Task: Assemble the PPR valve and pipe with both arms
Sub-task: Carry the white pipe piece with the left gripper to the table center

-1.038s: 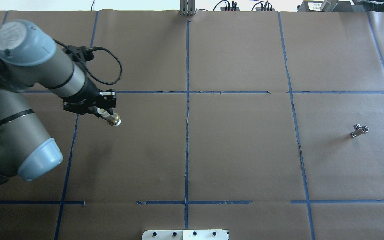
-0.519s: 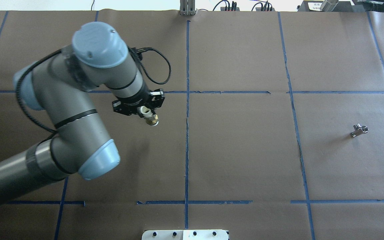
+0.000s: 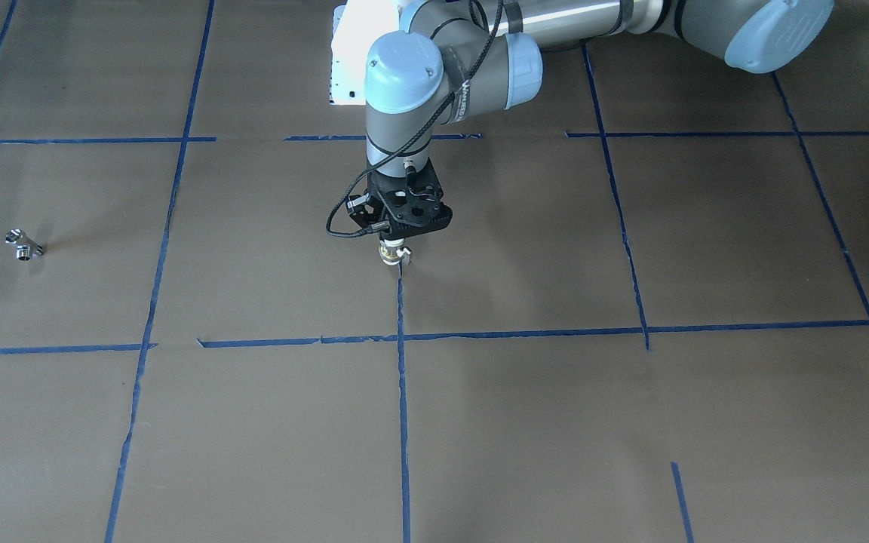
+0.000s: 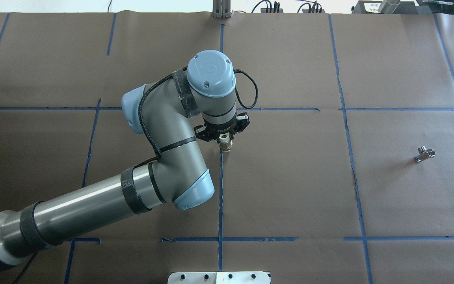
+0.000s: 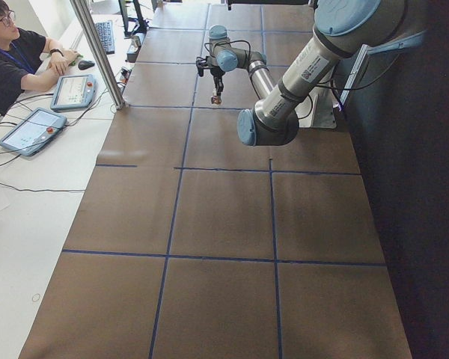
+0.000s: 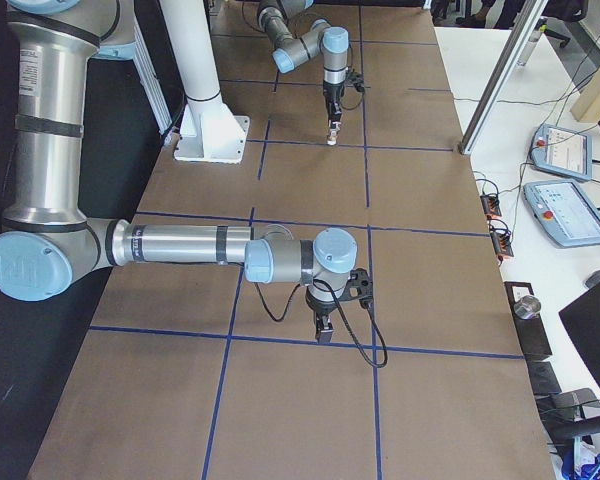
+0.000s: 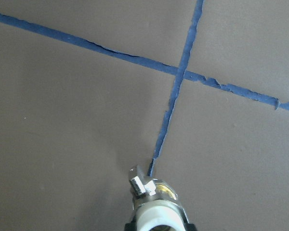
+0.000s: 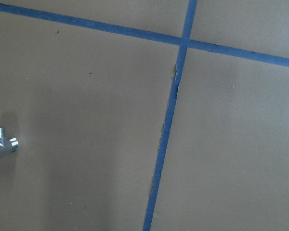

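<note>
Swung in from the table's left, left gripper (image 4: 224, 139) now sits over the centre tape line (image 4: 220, 189), clamped on PPR valve (image 4: 225, 146). Pipe (image 4: 425, 154) fitting lies far right. The right-end camera shows right gripper (image 6: 323, 328); opening can't be told.

**Both wrists point down**

Left arm (image 4: 164, 157) reaches to mid-worktop (image 4: 290, 185), elbow bent, left pincer (image 4: 224, 140) straight down and clamped on the PPR valve (image 4: 226, 146). Right arm (image 6: 180, 245) stretches out level, right pincer (image 6: 323, 329) aimed down, its grip unreadable.
</note>
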`<state>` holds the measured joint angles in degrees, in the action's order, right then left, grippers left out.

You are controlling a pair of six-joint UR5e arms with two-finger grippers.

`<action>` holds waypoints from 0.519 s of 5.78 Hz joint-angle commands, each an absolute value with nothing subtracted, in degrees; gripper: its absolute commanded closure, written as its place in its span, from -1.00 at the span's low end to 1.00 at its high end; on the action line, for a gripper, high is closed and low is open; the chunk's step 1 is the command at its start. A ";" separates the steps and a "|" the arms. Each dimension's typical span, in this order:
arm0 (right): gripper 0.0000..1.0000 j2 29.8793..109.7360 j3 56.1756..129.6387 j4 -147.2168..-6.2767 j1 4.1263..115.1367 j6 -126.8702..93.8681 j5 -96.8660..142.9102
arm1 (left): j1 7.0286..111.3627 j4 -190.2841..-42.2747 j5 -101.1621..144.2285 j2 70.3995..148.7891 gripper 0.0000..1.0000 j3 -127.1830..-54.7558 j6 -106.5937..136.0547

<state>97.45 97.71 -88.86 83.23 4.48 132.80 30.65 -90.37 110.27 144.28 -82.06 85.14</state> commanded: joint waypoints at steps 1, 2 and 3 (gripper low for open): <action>-1.00 97.56 97.73 -88.86 83.23 4.48 132.80 | 30.32 -90.62 109.95 144.23 1.00 -81.47 85.08; -1.00 97.56 97.73 -88.86 83.23 4.48 132.80 | 30.41 -90.09 109.95 144.23 1.00 -81.65 84.99; -1.00 97.56 97.65 -88.86 83.23 4.48 132.80 | 30.50 -89.91 109.86 144.14 1.00 -81.74 84.99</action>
<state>97.55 97.71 -88.86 83.23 4.48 132.80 30.42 -90.14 109.93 144.20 -81.66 85.01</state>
